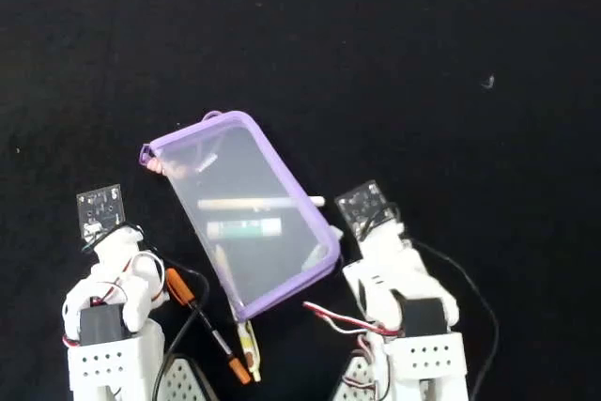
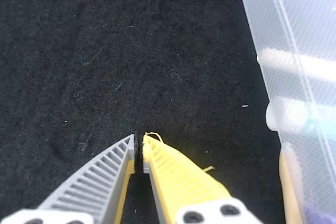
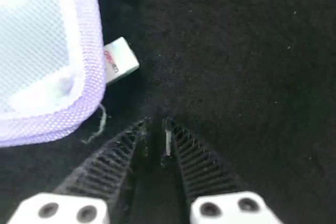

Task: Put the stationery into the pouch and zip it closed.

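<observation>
Not much writing can be made out here tbh. A bit of red print is seen on the end of a small white block (image 3: 119, 66) poking out at the corner of the pouch (image 1: 246, 213), too small to be read properly. A green-and-white stick (image 1: 244, 228) with a label band is seen through the pouch's clear side, the print blurred. A white pen (image 1: 254, 202) is lying just above it, its rounded tip poking past the purple edge.

The pouch is laid flat and skewed in the middle of the black desk (image 1: 451, 138), between the two arms, with a pink zip pull (image 1: 153, 164) at its far left corner.

The left hand (image 2: 139, 148) is clenched, grey and yellow tips pressed together over bare desk, just beside the pouch's long edge. The right hand (image 3: 156, 140) is nearly clenched too, a thin slit left between the black fingers, nothing held, near the pouch's corner.

Outside the pouch, an orange pen (image 1: 178, 286) is lying by the left arm's base, and a pale yellowish item (image 1: 247, 343) is seen just past the pouch's near corner.
</observation>
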Robot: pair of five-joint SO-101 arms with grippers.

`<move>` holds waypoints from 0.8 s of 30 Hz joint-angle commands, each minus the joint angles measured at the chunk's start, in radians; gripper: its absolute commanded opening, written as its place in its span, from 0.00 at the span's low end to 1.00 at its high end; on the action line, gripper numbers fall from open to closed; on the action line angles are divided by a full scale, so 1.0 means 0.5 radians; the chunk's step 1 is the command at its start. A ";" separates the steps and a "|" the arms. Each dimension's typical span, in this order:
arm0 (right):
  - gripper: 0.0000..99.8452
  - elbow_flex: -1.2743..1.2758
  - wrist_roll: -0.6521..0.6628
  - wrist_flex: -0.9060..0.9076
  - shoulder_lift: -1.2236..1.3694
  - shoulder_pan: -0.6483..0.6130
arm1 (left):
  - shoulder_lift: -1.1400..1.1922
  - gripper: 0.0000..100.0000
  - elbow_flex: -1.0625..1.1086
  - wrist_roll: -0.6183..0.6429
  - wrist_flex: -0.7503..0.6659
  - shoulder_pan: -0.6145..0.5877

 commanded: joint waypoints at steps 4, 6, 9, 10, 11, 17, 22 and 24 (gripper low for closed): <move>0.04 -0.005 -0.199 -0.012 -0.020 0.040 | -0.006 0.04 0.044 -0.015 0.006 0.026; 0.04 -0.005 -0.239 -0.012 -0.020 0.040 | -0.006 0.04 0.044 -0.015 0.006 0.026; 0.04 -0.005 -0.249 -0.012 -0.020 0.043 | -0.006 0.04 0.044 -0.015 0.006 0.026; 0.04 -0.005 -0.252 -0.012 -0.020 0.058 | -0.006 0.04 0.044 -0.015 0.006 0.026; 0.05 -0.005 -0.255 -0.015 -0.020 0.095 | -0.006 0.04 0.044 -0.015 0.006 0.026; 0.05 -0.014 -0.611 -0.166 -0.020 0.427 | -0.006 0.04 0.044 -0.015 0.003 0.023; 0.05 -0.026 -0.657 -0.224 -0.023 0.476 | -0.006 0.04 0.044 -0.015 -0.012 0.023; 0.05 -0.063 -0.660 -0.221 -0.038 0.476 | -0.006 0.04 0.038 -0.015 -0.046 0.023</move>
